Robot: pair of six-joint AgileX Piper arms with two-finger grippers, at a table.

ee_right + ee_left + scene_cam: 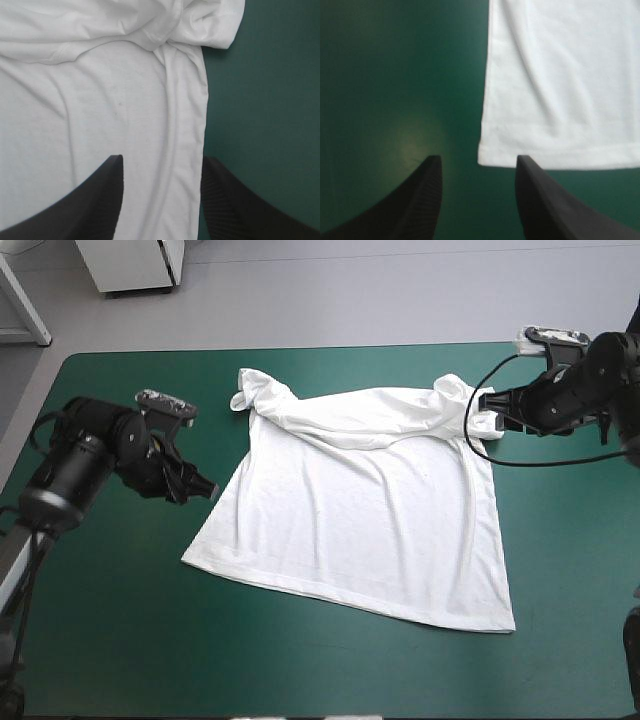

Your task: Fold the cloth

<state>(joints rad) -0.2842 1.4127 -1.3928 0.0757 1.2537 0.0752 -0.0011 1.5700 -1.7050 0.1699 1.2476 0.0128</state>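
T-shirt [370,510] spread flat mid-frame on teal-green surface [120,640], long axis top to bottom, top part folded over. Left gripper [200,485] apart at frame left, hemmed corner just ahead, seemingly untouched. Right gripper [490,422] apart too, upper right, shirt's side edge running between its fingers below bunched sleeve [455,390]. Collar hidden under fold.

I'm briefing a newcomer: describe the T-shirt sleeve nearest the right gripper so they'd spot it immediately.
On the teal-green table lies a white T-shirt, spread flat, shoulders toward the far edge. At its right-hand shoulder is a bunched sleeve, beside the right gripper; the other sleeve lies at the left-hand shoulder.
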